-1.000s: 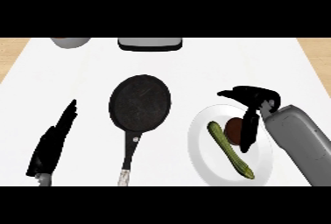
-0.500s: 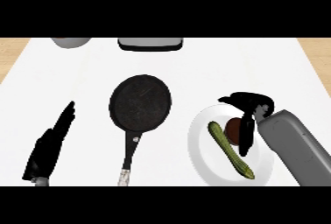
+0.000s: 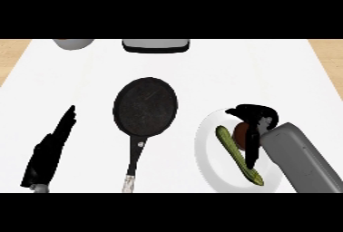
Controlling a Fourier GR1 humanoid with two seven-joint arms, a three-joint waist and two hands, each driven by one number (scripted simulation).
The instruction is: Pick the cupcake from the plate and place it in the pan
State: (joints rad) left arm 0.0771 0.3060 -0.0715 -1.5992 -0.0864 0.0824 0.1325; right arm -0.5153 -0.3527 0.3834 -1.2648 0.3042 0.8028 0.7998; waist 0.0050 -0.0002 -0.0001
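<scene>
A black frying pan (image 3: 145,105) lies at the middle of the white worktop (image 3: 221,77), its handle pointing toward the near edge. Nothing is in it. At the near right, a white plate (image 3: 209,159) carries a long green vegetable (image 3: 234,152) and, just beside it, the brown cupcake (image 3: 240,132). The robot's right hand (image 3: 254,115) curls over and around the cupcake and hides much of it. The left hand (image 3: 48,154) rests flat near the left edge, fingers straight. At the far edge sit a grey bowl (image 3: 72,43) and a dark-rimmed pale object (image 3: 155,45), both cut off by the view.
</scene>
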